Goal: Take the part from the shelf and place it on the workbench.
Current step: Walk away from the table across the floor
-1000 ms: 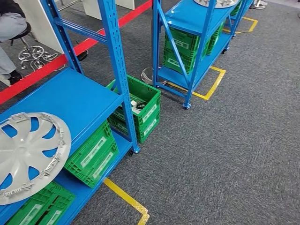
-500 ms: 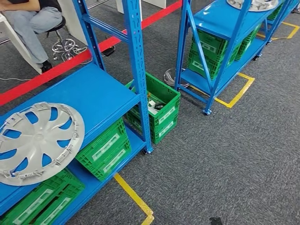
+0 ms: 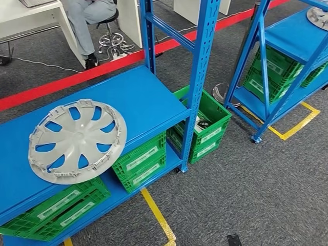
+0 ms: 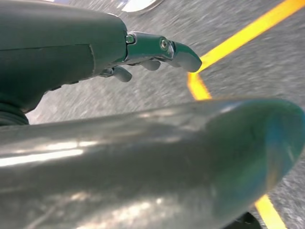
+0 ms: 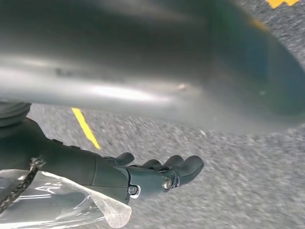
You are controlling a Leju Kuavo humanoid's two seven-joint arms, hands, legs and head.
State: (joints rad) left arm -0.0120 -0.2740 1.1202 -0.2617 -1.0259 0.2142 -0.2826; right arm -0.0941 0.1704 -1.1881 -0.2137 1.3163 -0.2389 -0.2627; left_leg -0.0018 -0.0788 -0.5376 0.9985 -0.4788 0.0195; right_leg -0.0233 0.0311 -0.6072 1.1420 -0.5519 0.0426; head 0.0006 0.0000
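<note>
The part is a grey plastic wheel cover with curved spokes, lying flat on the blue shelf board of the near rack, left of centre in the head view. My left hand hangs over the grey carpet with its fingers stretched out and nothing in it. My right hand hangs the same way above the carpet, fingers loosely extended and holding nothing. Both hands are away from the shelf.
Green crates stand on the lower board, another green crate on the floor by the rack's upright. A second blue rack with a second wheel cover stands at right. A seated person is behind a red barrier belt. Yellow tape marks the carpet.
The camera has turned left: the whole scene has slid rightward in the picture, bringing the wheel cover and near rack toward the centre. Nothing on the shelf has moved.
</note>
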